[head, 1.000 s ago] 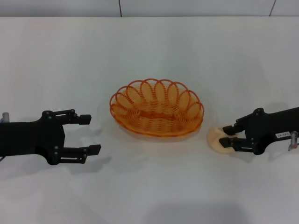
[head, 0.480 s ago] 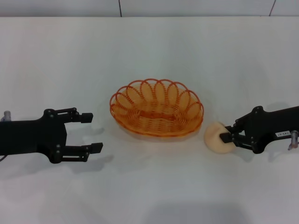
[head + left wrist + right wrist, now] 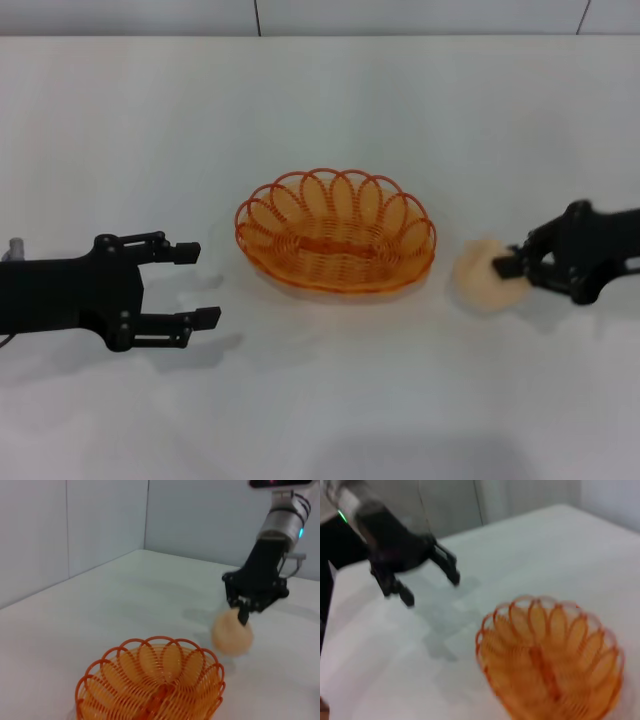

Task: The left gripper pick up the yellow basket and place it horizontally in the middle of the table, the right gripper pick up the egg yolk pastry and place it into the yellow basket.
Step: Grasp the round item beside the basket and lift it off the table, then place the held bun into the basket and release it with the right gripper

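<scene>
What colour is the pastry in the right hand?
Pale beige: the egg yolk pastry, held by the right hand, shows best in the head view.

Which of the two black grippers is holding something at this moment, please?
The right gripper, to the right of the yellow basket, is shut on the egg yolk pastry. The left gripper, on the basket's other side, is open and holds nothing.

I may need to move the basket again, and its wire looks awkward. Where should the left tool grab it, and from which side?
Probably the looped rim at the end of the yellow basket nearest the left tool, coming in from the robot's left. The basket sits flat on the table with its long side across, so that end faces the open tool, and the upright loops offer a thin edge to pinch.
</scene>
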Robot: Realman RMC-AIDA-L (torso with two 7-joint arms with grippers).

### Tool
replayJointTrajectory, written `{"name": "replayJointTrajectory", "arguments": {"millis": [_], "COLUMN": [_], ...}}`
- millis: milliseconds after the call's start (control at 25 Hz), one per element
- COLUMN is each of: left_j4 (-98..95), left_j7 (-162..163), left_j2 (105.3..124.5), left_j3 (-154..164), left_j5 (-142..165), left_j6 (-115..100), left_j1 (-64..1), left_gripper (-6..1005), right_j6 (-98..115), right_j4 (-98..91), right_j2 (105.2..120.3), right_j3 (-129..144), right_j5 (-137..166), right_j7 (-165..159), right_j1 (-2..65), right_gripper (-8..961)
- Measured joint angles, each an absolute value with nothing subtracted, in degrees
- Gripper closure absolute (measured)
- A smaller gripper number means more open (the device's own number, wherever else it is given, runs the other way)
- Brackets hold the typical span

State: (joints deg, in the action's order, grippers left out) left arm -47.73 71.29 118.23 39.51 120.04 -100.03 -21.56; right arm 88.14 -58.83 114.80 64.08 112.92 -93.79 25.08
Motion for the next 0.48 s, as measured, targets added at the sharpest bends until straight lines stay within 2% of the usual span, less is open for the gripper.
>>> {"name": "replayJointTrajectory", "arguments": {"millis": [240,480], "left_j4": [-47.90,-47.90], "left_j7": [71.02,70.95], "left_j2": [118.21,118.21], "left_j3": [39.46,39.49], "left_j5": [120.04,120.04], "left_j6": [-100.62,-100.61], "left_j1": [-21.43,-21.81], "left_gripper": [192,192], "right_j6": [95.42,93.58], "right_j4": [-63.18,-61.99], "right_j2": [114.62,115.24], "right_j3": [55.95,58.27], "right_j5": [111.63,102.34], "right_j7": [-94.16,-92.71], "right_j1": [26.74,27.55], "right_gripper": [911,916]}}
